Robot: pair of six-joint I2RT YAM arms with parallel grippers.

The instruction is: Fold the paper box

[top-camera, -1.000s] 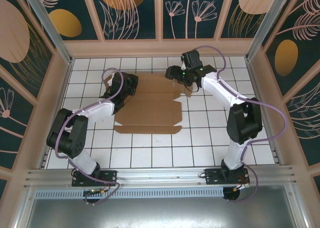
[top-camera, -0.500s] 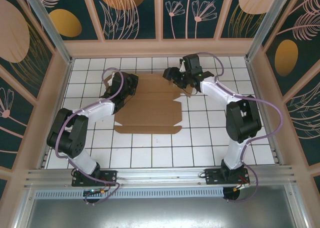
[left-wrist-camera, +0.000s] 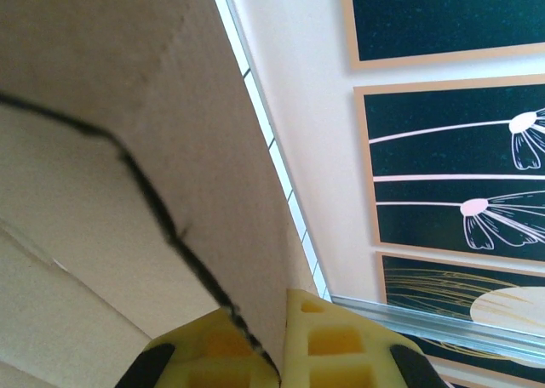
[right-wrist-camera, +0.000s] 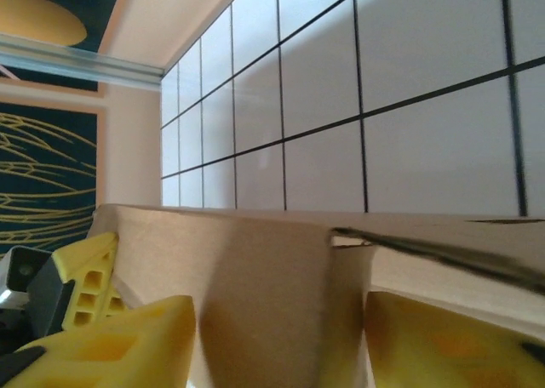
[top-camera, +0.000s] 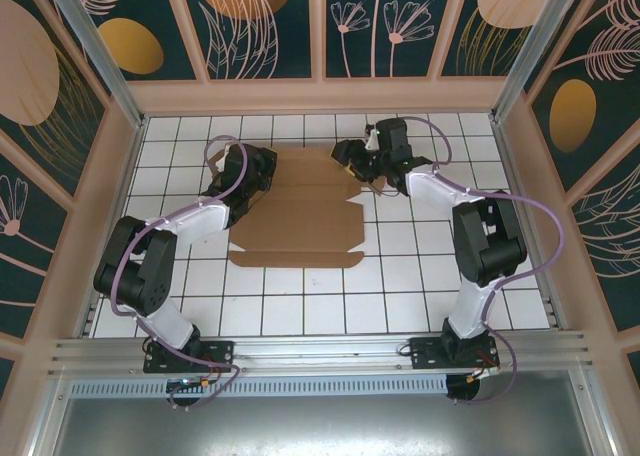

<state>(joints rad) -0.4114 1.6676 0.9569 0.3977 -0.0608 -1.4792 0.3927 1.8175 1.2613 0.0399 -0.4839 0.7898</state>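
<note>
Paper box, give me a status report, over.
Left jaws shut on paper box far-left edge. Right jaws open, astride its far-right flap. Box mostly flat on tiled table.

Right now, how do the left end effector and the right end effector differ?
The left end effector is shut, pinching an edge of the paper box; the right end effector is open, its fingers either side of a flap. The left sits at the box's left side; the right, at its far right corner. Both have yellow fingers.
</note>
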